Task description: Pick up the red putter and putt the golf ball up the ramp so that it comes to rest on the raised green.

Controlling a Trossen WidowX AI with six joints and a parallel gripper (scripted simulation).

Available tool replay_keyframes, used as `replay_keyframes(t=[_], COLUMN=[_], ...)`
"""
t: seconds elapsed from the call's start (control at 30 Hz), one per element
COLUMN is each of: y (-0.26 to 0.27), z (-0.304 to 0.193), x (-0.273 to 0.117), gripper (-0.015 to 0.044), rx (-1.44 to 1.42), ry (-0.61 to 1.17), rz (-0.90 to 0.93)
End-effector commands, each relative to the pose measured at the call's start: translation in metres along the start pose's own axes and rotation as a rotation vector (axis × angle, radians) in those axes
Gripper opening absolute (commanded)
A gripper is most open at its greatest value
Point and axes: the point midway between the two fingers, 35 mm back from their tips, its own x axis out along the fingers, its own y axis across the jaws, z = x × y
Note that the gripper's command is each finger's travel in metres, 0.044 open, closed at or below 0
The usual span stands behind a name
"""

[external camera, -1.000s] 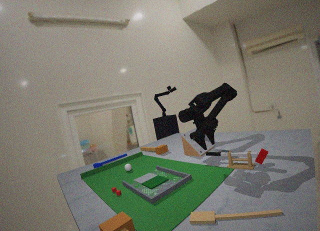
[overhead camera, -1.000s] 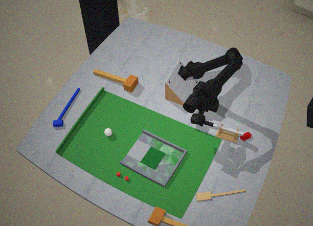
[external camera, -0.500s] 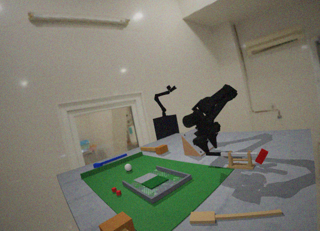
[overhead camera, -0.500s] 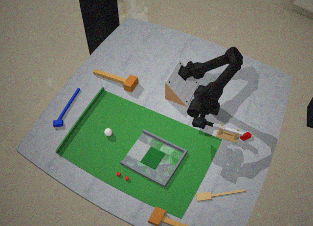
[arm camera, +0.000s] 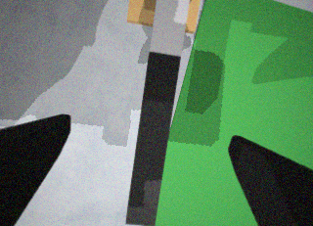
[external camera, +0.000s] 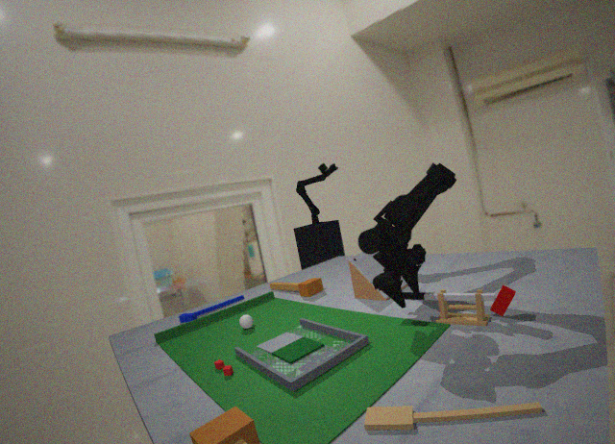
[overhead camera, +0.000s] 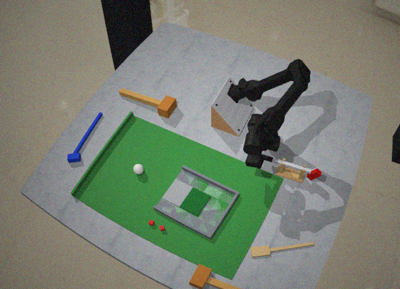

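Observation:
The red putter (overhead camera: 314, 174) (external camera: 503, 300) (arm camera: 158, 84) lies across a small wooden stand (overhead camera: 290, 177) (external camera: 461, 321), with its red head at the right and its black handle toward the arm. My gripper (external camera: 411, 299) (arm camera: 153, 133) is open and empty. In the wrist view the handle runs between the spread fingertips, with a gap on each side. The white golf ball (overhead camera: 138, 169) (external camera: 245, 321) rests on the green mat (overhead camera: 112, 182) (external camera: 387, 330). The light grey ramp (overhead camera: 177, 192) (external camera: 280, 342) leads up to the raised green (overhead camera: 195, 201) (external camera: 298, 350), which has grey walls around it.
A blue club (overhead camera: 87, 134) lies beyond the mat's raised edge. Two orange-headed mallets (overhead camera: 167, 107) (overhead camera: 200, 276) and a pale wooden paddle (overhead camera: 260, 251) lie around the mat. Two small red cubes (overhead camera: 151, 223) (overhead camera: 162, 228) sit near the ramp. A wedge block (overhead camera: 225, 109) stands by the arm's base.

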Motion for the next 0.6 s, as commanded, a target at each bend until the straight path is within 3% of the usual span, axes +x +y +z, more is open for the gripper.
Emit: replay_keyframes(t=[0.0, 0.4, 0.57], y=[0.001, 0.002, 0.001], z=[-0.003, -0.006, -0.004], x=[0.005, 0.02, 0.018], gripper=[0.044, 0.044, 0.0309], rx=[0.007, 0.007, -0.002], ry=[0.004, 0.002, -0.001], rz=[0.001, 0.0, 0.001])
